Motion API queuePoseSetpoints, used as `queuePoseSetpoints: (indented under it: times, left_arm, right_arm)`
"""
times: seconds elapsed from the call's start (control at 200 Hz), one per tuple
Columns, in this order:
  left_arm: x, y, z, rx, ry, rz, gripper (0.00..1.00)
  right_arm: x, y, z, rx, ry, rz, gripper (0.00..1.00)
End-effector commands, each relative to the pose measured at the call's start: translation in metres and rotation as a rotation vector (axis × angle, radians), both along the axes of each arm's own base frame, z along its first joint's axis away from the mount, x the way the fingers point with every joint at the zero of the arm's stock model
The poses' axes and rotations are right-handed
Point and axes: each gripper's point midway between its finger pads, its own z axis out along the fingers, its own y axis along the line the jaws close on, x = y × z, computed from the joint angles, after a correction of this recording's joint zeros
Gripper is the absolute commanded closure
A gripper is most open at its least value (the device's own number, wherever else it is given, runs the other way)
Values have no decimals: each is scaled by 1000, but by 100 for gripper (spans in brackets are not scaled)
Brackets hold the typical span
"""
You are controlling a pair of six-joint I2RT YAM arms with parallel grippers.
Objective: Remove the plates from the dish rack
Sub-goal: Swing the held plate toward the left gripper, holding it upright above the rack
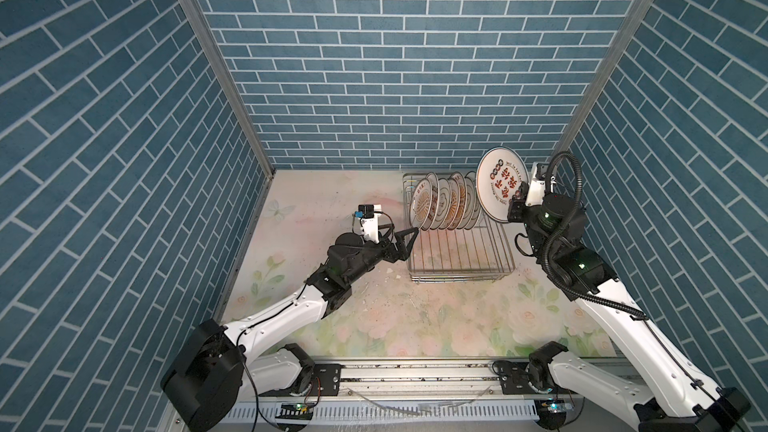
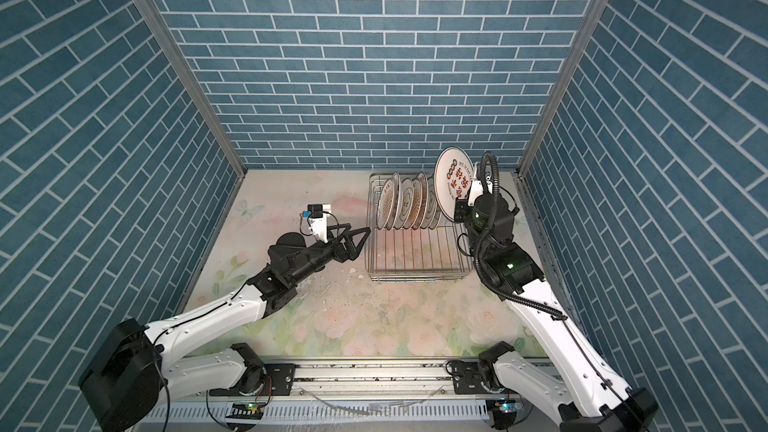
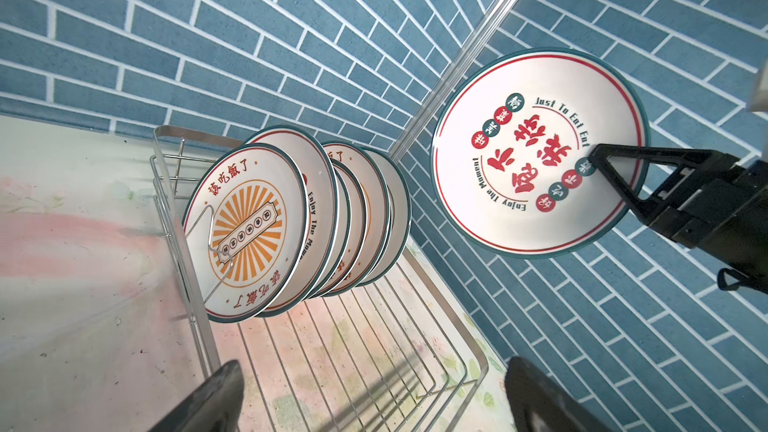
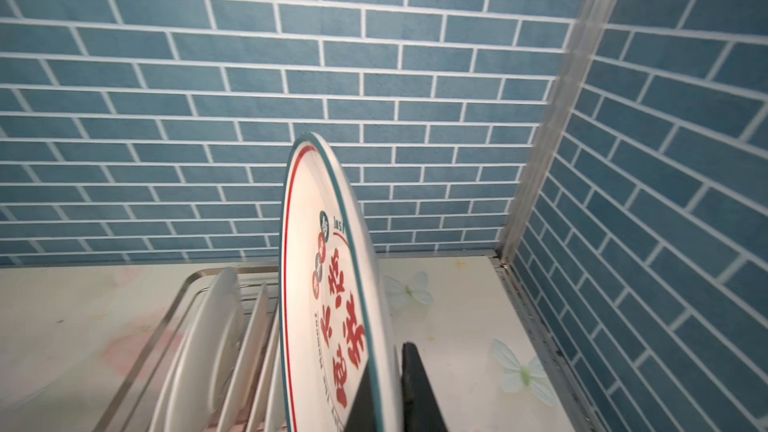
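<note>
My right gripper [image 1: 519, 201] [image 4: 388, 367] is shut on the rim of a white plate [image 1: 498, 184] [image 3: 536, 151] with red characters. It holds the plate on edge, lifted above the right end of the silver wire dish rack [image 1: 461, 278] [image 2: 419, 276]. Several more plates [image 1: 444, 205] [image 3: 249, 234] stand on edge in a row at the back of the rack. My left gripper [image 1: 411, 234] [image 3: 374, 367] is open at the rack's left side, near the frontmost plate's lower edge, with nothing between its fingers.
The rack stands at the back right of the floral table [image 1: 374, 317], close to the blue brick back wall [image 1: 395, 76] and right wall [image 1: 665, 160]. The front half of the rack's wire floor [image 3: 353, 347] holds nothing. A metal rail [image 1: 415, 376] runs along the table's front edge.
</note>
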Motion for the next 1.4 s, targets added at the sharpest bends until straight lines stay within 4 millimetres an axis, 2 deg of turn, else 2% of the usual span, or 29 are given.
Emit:
queuePoseSetpoints:
  times: [0.0, 0.185, 0.355, 0.545, 0.805, 1.096, 1.251, 1.331, 1.396]
  left_arm:
    - [-12, -1, 7, -3, -41, -38, 0]
    - [-19, 0, 16, -3, -86, -70, 0]
    - [-22, 4, 25, -62, -98, -93, 0]
    - [-27, -2, 38, -141, -111, -166, 0]
    - [-27, -11, 49, -150, -128, -164, 0]
    - [-18, -14, 46, -150, -76, -127, 10]
    - [-16, -17, 49, -164, -73, -123, 10]
    - [-12, -19, 49, -172, -61, -118, 14]
    - [-10, -20, 51, -185, -64, -117, 21]
  right_arm:
    - [-13, 31, 23, 169, -60, 213, 100]
    - [-13, 62, 17, 308, 19, 452, 100]
    - [-8, 64, 19, 526, 62, 646, 100]
    - [-10, 79, 19, 594, 88, 796, 100]
    - [-11, 84, 11, 602, 106, 833, 100]
    - [-9, 75, 1, 571, 77, 768, 100]
    - [-12, 81, -1, 572, 82, 792, 100]
    - [-15, 84, -4, 570, 82, 803, 100]
    - [-17, 86, -7, 565, 87, 812, 100]
